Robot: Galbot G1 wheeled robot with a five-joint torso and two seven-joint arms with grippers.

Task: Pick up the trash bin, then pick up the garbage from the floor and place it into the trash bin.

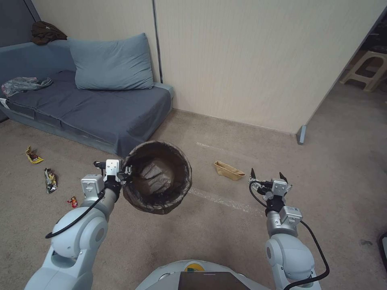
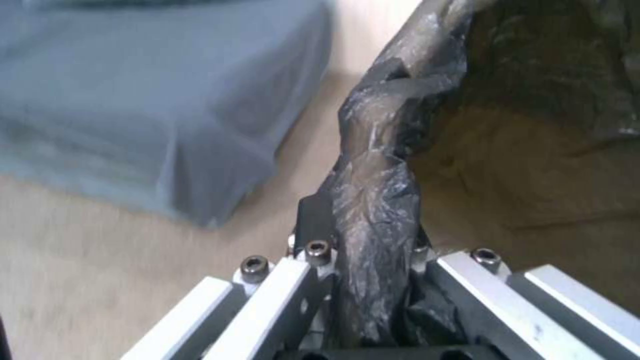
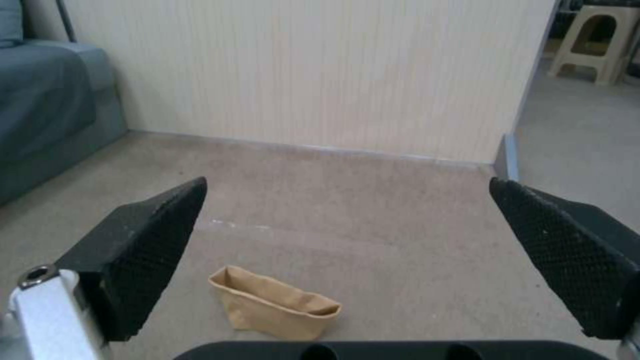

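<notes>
Your left pincer (image 1: 125, 172) pinches the bag-lined rim of the trash bin (image 1: 158, 177) at frame centre. Your right pincer (image 1: 266, 176) hangs spread at lower right, just to the right of the tan paper bag (image 1: 228, 170).

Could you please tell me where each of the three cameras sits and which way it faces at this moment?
Head view: on the robot's head, looking forward and down at carpet, sofa and wall; both arms show.
Left wrist view: on the left arm, looking along the left claw, shut on the trash bin rim.
Right wrist view: on the right arm, facing the wall; the open right claw frames the paper bag.
Head and right wrist views share the bag and stool.
</notes>
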